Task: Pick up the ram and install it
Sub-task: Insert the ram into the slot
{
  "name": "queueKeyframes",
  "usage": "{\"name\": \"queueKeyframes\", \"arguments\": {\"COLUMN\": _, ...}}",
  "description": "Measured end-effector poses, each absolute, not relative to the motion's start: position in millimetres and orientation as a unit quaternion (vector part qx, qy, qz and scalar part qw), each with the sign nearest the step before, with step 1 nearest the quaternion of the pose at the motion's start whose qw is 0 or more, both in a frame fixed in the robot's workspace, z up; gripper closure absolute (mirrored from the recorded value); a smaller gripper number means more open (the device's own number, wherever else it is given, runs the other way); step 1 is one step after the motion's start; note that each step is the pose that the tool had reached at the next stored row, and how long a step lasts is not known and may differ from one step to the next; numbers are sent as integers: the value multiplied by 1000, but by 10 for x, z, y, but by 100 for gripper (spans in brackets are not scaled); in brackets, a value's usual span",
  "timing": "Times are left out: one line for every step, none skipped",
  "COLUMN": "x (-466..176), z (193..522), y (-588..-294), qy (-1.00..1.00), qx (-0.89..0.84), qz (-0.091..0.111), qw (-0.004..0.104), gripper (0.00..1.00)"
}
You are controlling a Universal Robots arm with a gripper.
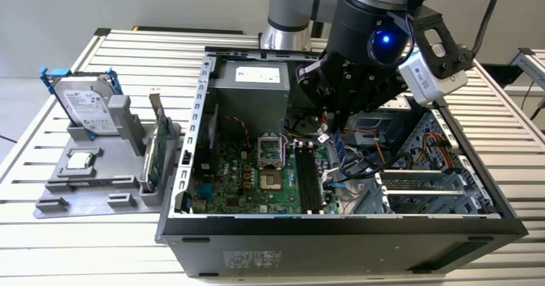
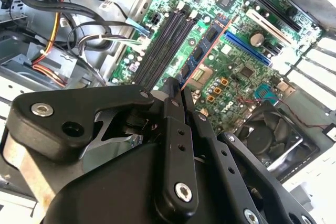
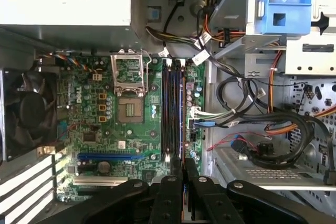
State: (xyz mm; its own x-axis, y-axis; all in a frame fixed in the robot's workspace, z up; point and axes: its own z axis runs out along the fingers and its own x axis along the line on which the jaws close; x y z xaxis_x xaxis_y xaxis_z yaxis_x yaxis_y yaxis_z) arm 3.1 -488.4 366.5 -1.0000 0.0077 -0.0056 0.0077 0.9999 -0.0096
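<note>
Ram (image 1: 334, 147) is clamped in the claw (image 1: 332, 131), hanging just above the motherboard (image 1: 255, 174) slots (image 3: 173, 108). It is picked up, not yet pushed in.

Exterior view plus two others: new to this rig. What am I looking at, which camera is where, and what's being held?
The exterior view is from a camera off the machine. It shows one robot arm reaching into an open PC case that stands on a slatted table. The two wrist views come from cameras on the arm itself and look down past its black jaws at the motherboard.

The jaws are shut on the ram, a thin blue stick seen almost edge-on. It hangs in line with the long black memory slots. It does not touch them.

On the table at the exterior view's left is a grey holder. In it stand a hard drive in a blue frame and a green card.
</note>
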Motion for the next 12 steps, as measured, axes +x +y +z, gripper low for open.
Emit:
{"name": "queueKeyframes", "arguments": {"x": 31, "z": 3659, "y": -4879, "qy": 1000, "qx": 4, "qz": -5, "qw": 3, "gripper": 100}}
{"name": "queueKeyframes", "arguments": {"x": 31, "z": 3651, "y": -4875, "qy": 1000, "qx": 4, "qz": -5, "qw": 3, "gripper": 100}}
{"name": "queueKeyframes", "arguments": {"x": 31, "z": 3641, "y": -4872, "qy": 1000, "qx": 4, "qz": -5, "qw": 3, "gripper": 100}}
{"name": "queueKeyframes", "arguments": {"x": 31, "z": 3631, "y": -4868, "qy": 1000, "qx": 4, "qz": -5, "qw": 3, "gripper": 100}}
{"name": "queueKeyframes", "arguments": {"x": 31, "z": 3622, "y": -4865, "qy": 1000, "qx": 4, "qz": -5, "qw": 3, "gripper": 100}}
{"name": "queueKeyframes", "arguments": {"x": 31, "z": 3614, "y": -4862, "qy": 1000, "qx": 4, "qz": -5, "qw": 3, "gripper": 100}}
{"name": "queueKeyframes", "arguments": {"x": 31, "z": 3606, "y": -4859, "qy": 1000, "qx": 4, "qz": -5, "qw": 3, "gripper": 100}}
{"name": "queueKeyframes", "arguments": {"x": 31, "z": 3599, "y": -4857, "qy": 1000, "qx": 4, "qz": -5, "qw": 3, "gripper": 100}}
{"name": "queueKeyframes", "arguments": {"x": 31, "z": 3591, "y": -4855, "qy": 1000, "qx": 4, "qz": -5, "qw": 3, "gripper": 100}}
{"name": "queueKeyframes", "arguments": {"x": 31, "z": 3584, "y": -4854, "qy": 1000, "qx": 4, "qz": -5, "qw": 3, "gripper": 100}}
{"name": "queueKeyframes", "arguments": {"x": 31, "z": 3577, "y": -4853, "qy": 1000, "qx": 4, "qz": -5, "qw": 3, "gripper": 100}}
{"name": "queueKeyframes", "arguments": {"x": 31, "z": 3570, "y": -4851, "qy": 1000, "qx": 4, "qz": -5, "qw": 3, "gripper": 100}}
